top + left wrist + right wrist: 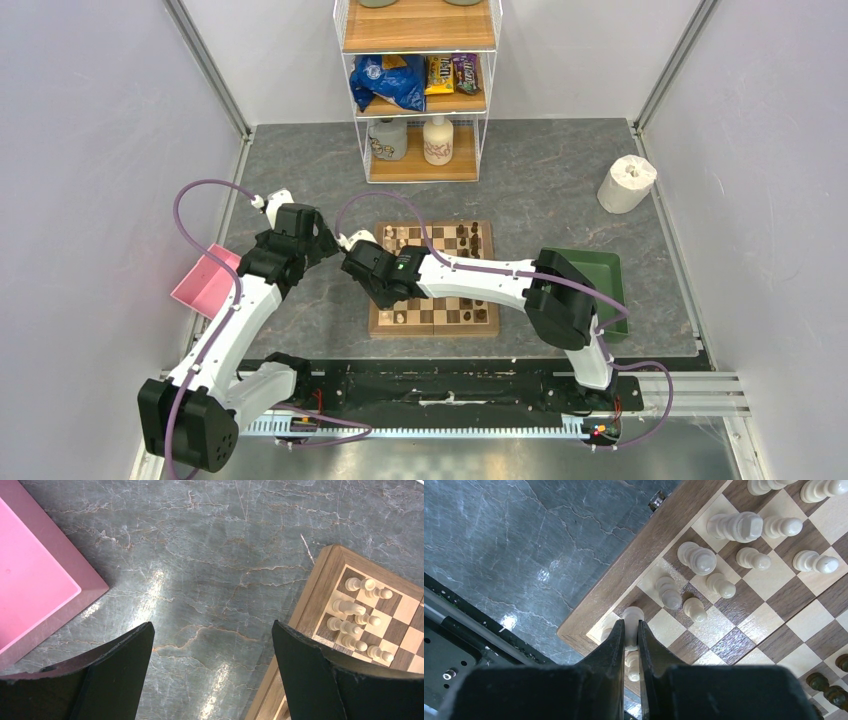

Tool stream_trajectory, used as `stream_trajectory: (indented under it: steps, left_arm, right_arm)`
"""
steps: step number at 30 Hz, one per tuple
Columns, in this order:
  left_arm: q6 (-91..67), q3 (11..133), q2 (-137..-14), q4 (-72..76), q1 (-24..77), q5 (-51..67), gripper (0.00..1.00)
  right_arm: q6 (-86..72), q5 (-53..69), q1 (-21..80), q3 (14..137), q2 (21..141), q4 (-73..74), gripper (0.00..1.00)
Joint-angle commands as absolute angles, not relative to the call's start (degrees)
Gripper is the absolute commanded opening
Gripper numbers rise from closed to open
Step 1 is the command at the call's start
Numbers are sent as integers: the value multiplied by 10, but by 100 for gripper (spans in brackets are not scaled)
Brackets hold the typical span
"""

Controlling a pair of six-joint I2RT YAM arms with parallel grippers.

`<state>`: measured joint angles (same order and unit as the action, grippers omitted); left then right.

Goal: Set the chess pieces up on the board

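pink tray (30, 580): far left, smooth glossy plastic with straight walls. Not part of this job.
left gripper (212, 630): spread wide with nothing in it, hanging over the table between the pink tray and the board's left edge.
table (200, 555): grey, marble-look, shiny enough to throw glare.
board (639, 560): flat wood, light and dark checks, plain mid-brown border, sitting mid-table.
right gripper (631, 625): fingers closed with nothing in them, above a pale piece (632, 613) at the board's corner, right by the border.
chess pieces: cream ones (696, 560) are lined up on the squares just beside that corner. Dark ones (826, 690) are well apart at the other end. All of them are little turned wood with differing heads and round bases.
what could go wrong: I'd say the round, slick body could slip or tip if the jaws close on it. The neighbours are so close that a finger swinging out could knock one over, or the piece could land half on the border.
green tray (600, 275): right of the board, dark plastic.
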<state>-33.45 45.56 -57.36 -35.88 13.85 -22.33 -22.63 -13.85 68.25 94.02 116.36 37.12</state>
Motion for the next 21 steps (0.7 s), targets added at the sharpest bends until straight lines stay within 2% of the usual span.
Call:
stream_trajectory:
  steps: [1,10,21]
  left_arm:
    - [-352,455,-572,-348,135,-230,95]
    - [-352,454,-569,-348,135,-230,95]
    - [-353,454,-565,-348,135,-231,95]
  right_arm:
    - [-223,-133,681,950,1171,358,16]
    - [-223,-135,681,950,1178,358,20]
    - [-220,-134,681,956,1129,357,37]
